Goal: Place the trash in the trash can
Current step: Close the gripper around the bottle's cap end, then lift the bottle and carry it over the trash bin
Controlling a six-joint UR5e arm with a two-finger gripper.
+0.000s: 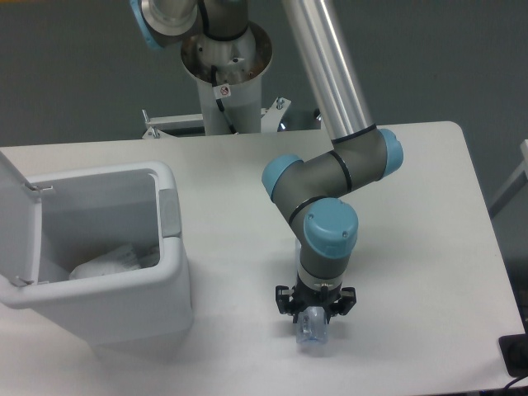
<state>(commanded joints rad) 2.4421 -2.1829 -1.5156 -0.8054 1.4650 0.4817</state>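
Observation:
The crushed clear plastic bottle (313, 332) lies on the white table near its front edge. Only its lower end shows, below the gripper. My gripper (314, 315) points straight down over it, and its fingers look closed against the bottle's sides. The black gripper hides the rest of the bottle. The white trash can (169, 272) stands at the left with its lid (16, 219) flipped up. A white crumpled piece of trash (111, 262) lies inside it. The grey push tab (170, 214) sits on the can's right rim.
The arm's base column (224, 78) rises behind the table's back edge. The table's front edge runs just below the bottle. A black object (516, 355) sits at the right corner.

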